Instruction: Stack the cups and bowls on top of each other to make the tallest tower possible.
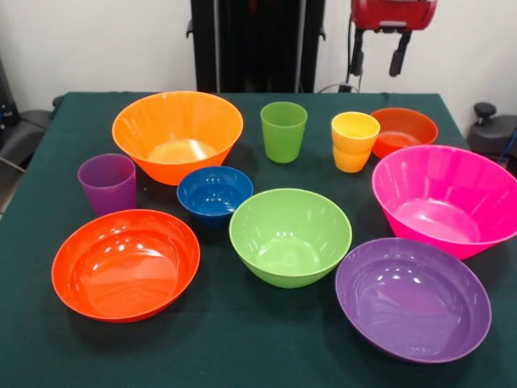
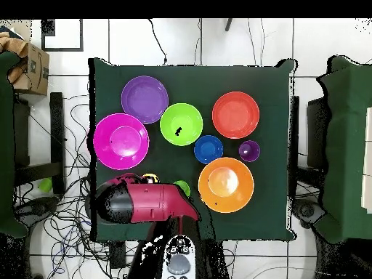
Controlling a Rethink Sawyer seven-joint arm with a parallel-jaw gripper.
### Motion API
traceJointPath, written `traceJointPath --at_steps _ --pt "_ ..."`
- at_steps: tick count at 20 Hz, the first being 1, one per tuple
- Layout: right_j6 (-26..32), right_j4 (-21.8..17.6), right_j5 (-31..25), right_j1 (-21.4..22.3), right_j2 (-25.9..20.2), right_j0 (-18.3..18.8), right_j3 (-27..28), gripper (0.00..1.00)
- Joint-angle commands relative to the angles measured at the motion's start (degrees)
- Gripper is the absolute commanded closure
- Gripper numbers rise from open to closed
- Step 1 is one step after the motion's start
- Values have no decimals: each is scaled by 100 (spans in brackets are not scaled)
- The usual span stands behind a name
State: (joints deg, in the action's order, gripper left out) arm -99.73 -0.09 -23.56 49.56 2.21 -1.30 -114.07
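1. your tool point(image 1: 378, 58) hangs empty with its fingers apart, above the small red-orange bowl point(image 1: 403, 129) at the desk's point(image 1: 242, 339) far side.
2. nothing is stacked yet; all bowls and cups sit separately.
3. start with a wide base, perhaps the lime bowl point(image 1: 291, 236), gripping its rim squarely.

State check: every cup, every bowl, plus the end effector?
end effector: open, raised, empty
large orange bowl: upright, empty
green cup: upright, alone
yellow cup: upright, unstacked
small red-orange bowl: upright, behind yellow cup
purple cup: upright
blue bowl: upright, empty
lime green bowl: upright, empty
pink bowl: upright, empty
large red-orange bowl: upright, empty
purple bowl: upright, empty
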Motion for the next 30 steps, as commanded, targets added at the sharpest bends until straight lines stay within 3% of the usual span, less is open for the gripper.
traceJointPath --at_steps 1,7,11,18,30 --pt "-1088 8 535 -555 -59 -105 181 0" --pt "-1259 18 670 -592 22 -181 146 0" --pt "-1489 54 993 -898 140 -357 279 0" --pt "-1659 163 857 -862 251 -549 318 0" --pt "-1847 201 788 -906 194 -571 380 0"
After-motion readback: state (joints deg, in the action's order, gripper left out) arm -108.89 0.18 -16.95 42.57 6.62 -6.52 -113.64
